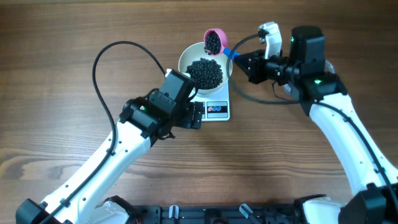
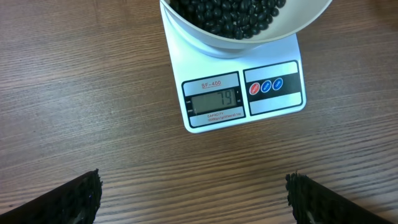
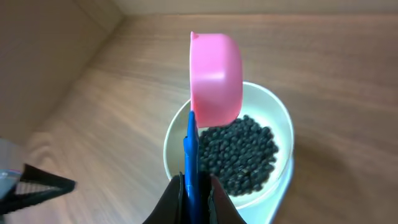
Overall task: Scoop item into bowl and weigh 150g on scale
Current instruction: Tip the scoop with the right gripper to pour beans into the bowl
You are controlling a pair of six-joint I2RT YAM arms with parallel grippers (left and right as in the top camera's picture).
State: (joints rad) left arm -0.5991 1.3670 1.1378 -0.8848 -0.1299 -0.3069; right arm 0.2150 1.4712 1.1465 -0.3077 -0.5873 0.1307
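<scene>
The left gripper is held low over the table, just short of the scale's near edge, with jaws spread wide and nothing between them; it seems to be parked there so that the display can be watched from the wrist, and the digits can be made out; the scale is set toward the far edge of the table, about midway across, with its display end turned to the near side, presumably so that the reading is not hidden by the load; the bowl is seated on top of the scale and overhangs it, and a dark heap of beans is piled inside, which suggests that weighing is well under way; over the bowl's far rim a pink scoop is held, with beans seen in it from above, so that whatever is tipped out falls into the bowl and not onto the table; its blue handle is clamped between the closed jaws of the right gripper, which leaves the cup free to be rolled; a slow, partial pour is judged to be called for next, since an overshoot could only be corrected by taking beans back out.
</scene>
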